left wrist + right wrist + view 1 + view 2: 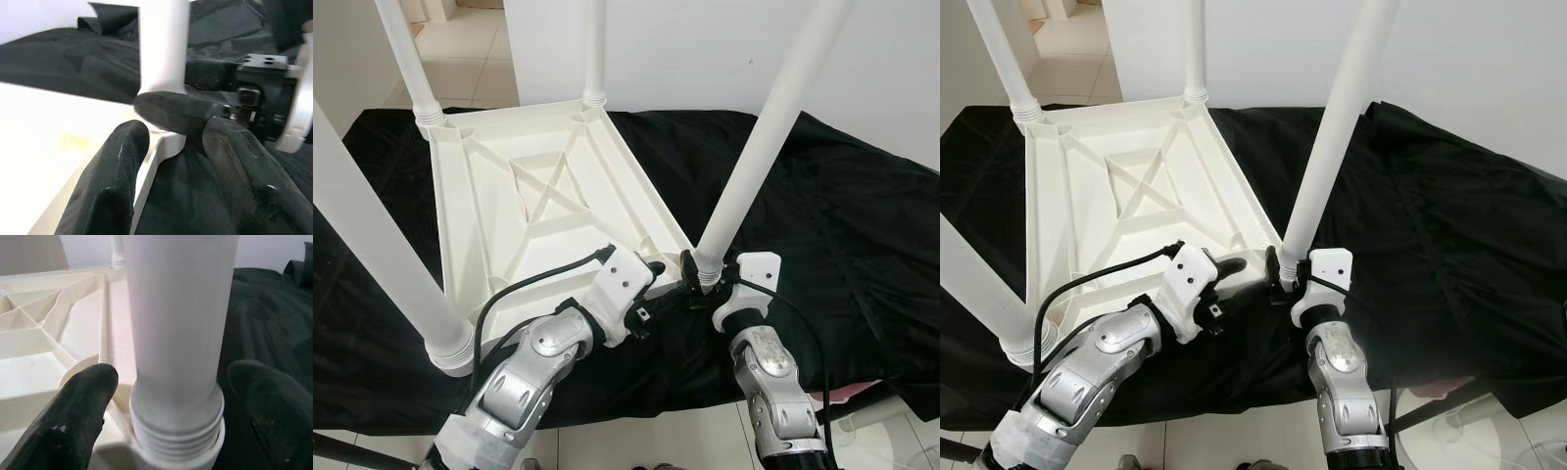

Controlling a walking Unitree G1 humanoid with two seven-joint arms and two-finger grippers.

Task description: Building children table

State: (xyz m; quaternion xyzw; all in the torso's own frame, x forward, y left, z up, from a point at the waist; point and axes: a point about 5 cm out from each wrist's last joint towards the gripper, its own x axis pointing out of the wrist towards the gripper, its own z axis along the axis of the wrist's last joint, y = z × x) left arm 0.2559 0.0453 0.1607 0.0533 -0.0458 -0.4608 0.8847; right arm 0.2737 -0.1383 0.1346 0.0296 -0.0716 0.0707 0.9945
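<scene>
A white plastic children's table (pixel 548 186) lies upside down on a black cloth (pixel 832 206), with its legs pointing up. My right gripper (pixel 701 281) is at the base of the near-right leg (pixel 754 157), just above the threaded collar (pixel 176 431). Its fingers (pixel 83 401) stand open around the leg. My left gripper (pixel 656 274) is open just left of that corner. In the left wrist view its fingers (pixel 117 161) straddle the table's rim (pixel 161 152), and one right finger crosses the leg's foot.
Three more legs stand in their corners: far left (pixel 411 59), far middle (pixel 594 49) and near left (pixel 372 245). The cloth covers a low surface ending just in front of me, with tiled floor (pixel 646 436) below. A white wall (pixel 705 49) rises behind.
</scene>
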